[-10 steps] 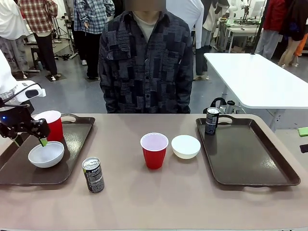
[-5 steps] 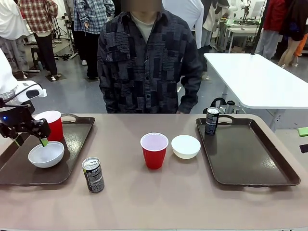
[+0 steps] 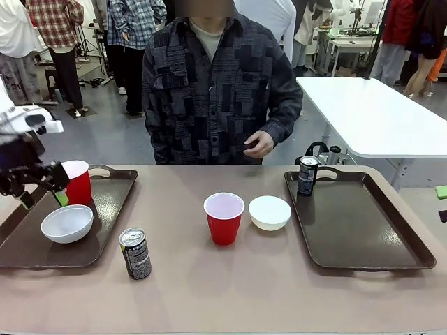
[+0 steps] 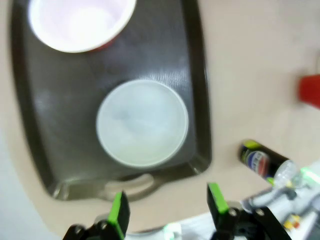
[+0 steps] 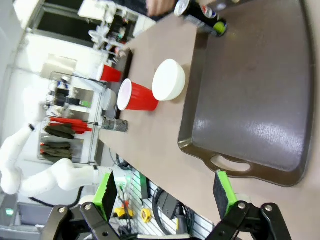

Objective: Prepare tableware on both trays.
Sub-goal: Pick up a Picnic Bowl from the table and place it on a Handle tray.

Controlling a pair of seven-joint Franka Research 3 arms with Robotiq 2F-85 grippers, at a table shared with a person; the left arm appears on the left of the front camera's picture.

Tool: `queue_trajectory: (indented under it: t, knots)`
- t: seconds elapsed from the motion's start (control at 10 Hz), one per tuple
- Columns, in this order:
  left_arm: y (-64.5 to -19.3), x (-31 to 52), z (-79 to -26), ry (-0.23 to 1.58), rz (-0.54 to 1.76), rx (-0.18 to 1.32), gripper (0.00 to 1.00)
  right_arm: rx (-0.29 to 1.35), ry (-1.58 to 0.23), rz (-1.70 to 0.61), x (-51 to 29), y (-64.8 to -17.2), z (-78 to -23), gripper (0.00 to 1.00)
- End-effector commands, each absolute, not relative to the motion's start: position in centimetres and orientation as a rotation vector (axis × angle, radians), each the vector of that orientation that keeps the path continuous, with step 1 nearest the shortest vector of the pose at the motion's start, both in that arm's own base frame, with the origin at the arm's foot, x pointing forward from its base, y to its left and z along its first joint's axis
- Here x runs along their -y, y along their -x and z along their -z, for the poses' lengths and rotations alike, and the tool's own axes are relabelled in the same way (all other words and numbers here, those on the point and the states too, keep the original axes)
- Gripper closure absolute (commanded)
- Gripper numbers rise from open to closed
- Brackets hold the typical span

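Left wrist view: left pincer [image 4: 167, 210] spread, empty, over left tray [image 3: 112, 209]; cup [image 3: 77, 183] at far edge, bowl [image 3: 67, 223] nearer. On surface [image 3: 230, 293]: loose can [image 3: 135, 252], centre cup [image 3: 224, 218], centre bowl [image 3: 269, 212]. Right tray [image 3: 363, 223]: tray can [image 3: 307, 175] at far-left corner. Right wrist view: right pincer [image 5: 165, 192] spread, empty.

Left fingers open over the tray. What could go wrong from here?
The left fingers hang high above the near end of the left tray, on the bowl's side; a careless move down may knock the bowl.
The can stands upright on the table off that tray's corner; an off-centre grasp may tip it.
The person's hand is raised; reaches could cross.
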State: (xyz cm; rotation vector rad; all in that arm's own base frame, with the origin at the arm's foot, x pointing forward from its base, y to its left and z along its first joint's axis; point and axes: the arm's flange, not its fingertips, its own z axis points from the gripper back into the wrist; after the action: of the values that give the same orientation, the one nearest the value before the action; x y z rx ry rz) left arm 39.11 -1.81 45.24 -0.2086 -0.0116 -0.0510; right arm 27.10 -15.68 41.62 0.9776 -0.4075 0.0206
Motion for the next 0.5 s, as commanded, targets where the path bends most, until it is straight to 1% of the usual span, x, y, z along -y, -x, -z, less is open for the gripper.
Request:
queue_trajectory:
  t: [0.0,0.1,0.4]
  knots:
    - [-39.9,-0.9,-48.3,0.413,0.052,-0.097,0.18,0.377,-0.843,-0.065,13.4,-24.6,-43.2,0.00]
    - [-39.6,-2.3,-49.3,0.484,0.057,-0.124,0.18,0.363,-0.808,-0.087,11.6,-23.9,-44.4,0.00]
    - [-39.3,-7.2,-51.2,0.768,0.086,-0.123,0.18,0.339,-0.698,-0.145,5.2,-23.6,-47.3,0.00]
